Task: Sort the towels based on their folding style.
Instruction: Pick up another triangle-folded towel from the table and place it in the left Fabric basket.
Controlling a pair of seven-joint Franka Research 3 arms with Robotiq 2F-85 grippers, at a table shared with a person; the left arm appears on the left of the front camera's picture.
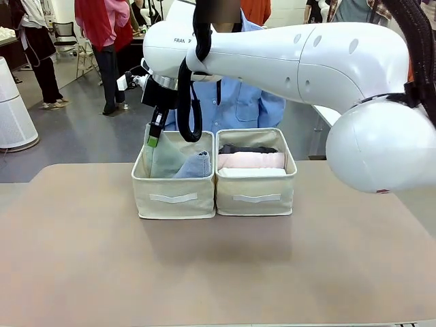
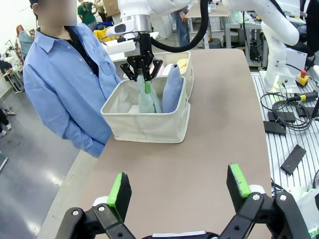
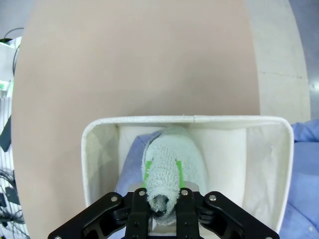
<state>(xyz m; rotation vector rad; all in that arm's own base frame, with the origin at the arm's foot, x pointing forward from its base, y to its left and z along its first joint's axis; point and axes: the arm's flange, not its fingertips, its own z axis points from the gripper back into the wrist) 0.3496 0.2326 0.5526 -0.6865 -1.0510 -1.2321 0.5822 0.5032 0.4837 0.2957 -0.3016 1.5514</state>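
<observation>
1. While the teal cone (image 3: 167, 164) is pinched at its tip, the right tool (image 1: 154, 136) is seen shut on it above the left box (image 1: 174, 197), with the cone's base down inside that box.
2. The blue cone (image 1: 196, 165) is leant just beside the teal one in the same box.
3. In the right box (image 1: 256, 196), the grey roll (image 1: 246, 148), pink roll (image 1: 251, 160) and white roll (image 1: 251, 172) are stacked side by side; a yellow roll (image 2: 182, 63) is glimpsed there from the left wrist.
4. The left tool (image 2: 178, 188) is held wide open over bare worktop (image 1: 218, 272), with nothing gripped.
5. Sorting is judged nearly complete; only release of the teal cone seems left.
6. Risk: if terry snags on the pads (image 3: 178, 169) at opening, the cone may be lifted out again.
7. Risk: if it is released while tilted, it may topple onto the blue cone and knock it over.
8. Risk: the soft box wall may be caught by the tool and the box dragged.
</observation>
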